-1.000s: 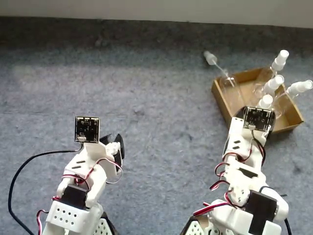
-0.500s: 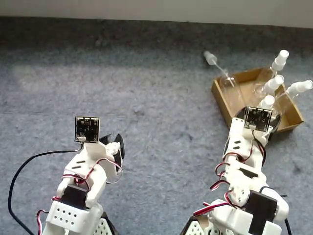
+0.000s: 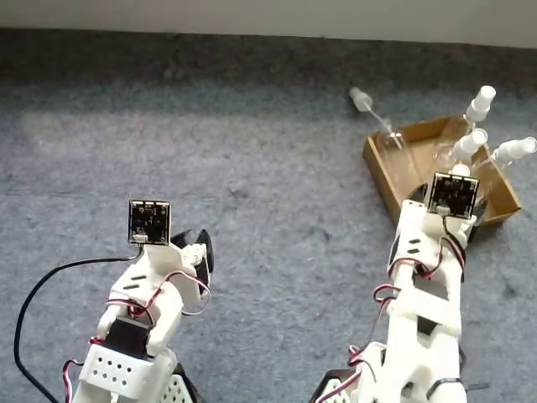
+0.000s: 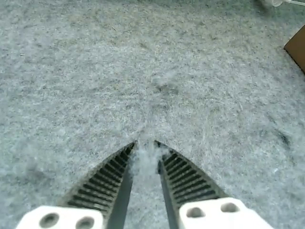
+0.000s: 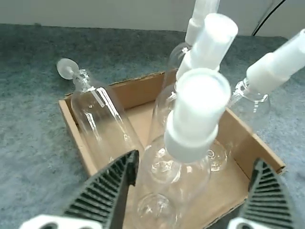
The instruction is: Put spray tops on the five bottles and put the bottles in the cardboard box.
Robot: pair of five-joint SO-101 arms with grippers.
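Observation:
The cardboard box (image 3: 379, 171) sits on the grey carpet at the right. Several clear bottles with white spray tops stand in it, among them one at the back (image 3: 481, 102) and one leaning out on the right (image 3: 516, 149). One more bottle (image 5: 102, 119) leans over the box's far left wall, with a translucent cap (image 5: 66, 67). My right gripper (image 5: 196, 160) is open at the box's near edge. The nearest capped bottle (image 5: 195, 114) stands between its fingers, untouched. My left gripper (image 4: 145, 145) is shut and empty, low over the carpet at the lower left (image 3: 201, 248).
A light wall runs along the carpet's far edge (image 3: 268, 17). Bare carpet (image 3: 268, 168) lies between the two arms and left of the box. A corner of the box (image 4: 298, 47) shows in the left wrist view. A black cable (image 3: 33, 294) loops beside the left arm.
The right arm has moved only slightly, and its wrist still covers most of the nearest bottle in the high view. The left arm has not moved.

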